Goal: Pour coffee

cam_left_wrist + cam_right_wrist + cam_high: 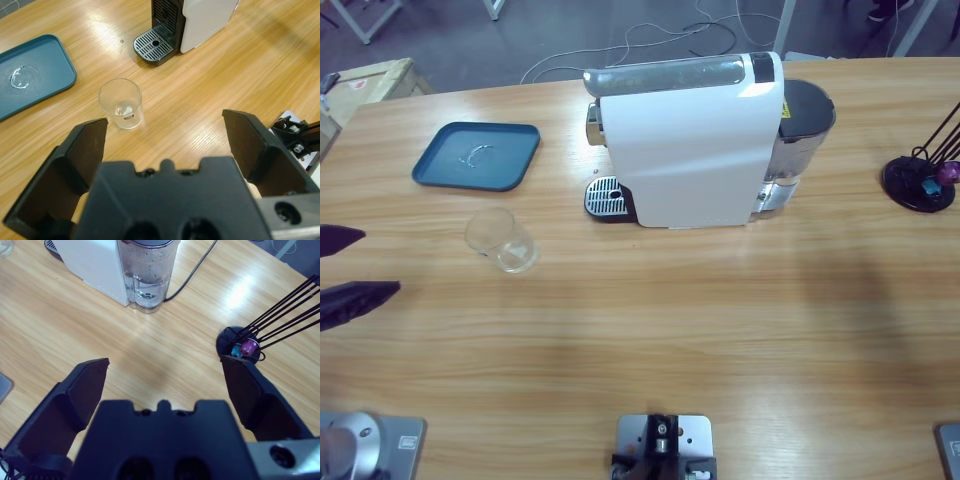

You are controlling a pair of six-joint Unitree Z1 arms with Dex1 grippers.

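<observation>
On my far left the left gripper [350, 265] comes in from the table's edge, jaws spread wide with nothing between them; in its wrist view the same gripper [165, 135] points at the glass and is well short of it.

Next is the teal tray [450, 170], flat on the wooden table [720, 330], with a small clear smear on its surface. Just in front of the tray stands the clear glass [503, 241], upright and apart from everything else — the left wrist view shows the glass [121, 103] with only a thin clear film at its bottom. I can't make out any coffee in it.

Toward the middle sits the white coffee machine [690, 140], its metal drip grate [605, 196] facing the glass side and bare. Behind it is the water tank [149, 275], partly filled, with a black cable running off.

On the right stands a black capsule rack [920, 180], holding a purple and a blue capsule. The right gripper [165, 375] points at bare table, short of both the tank and the rack, jaws wide apart and holding nothing.
</observation>
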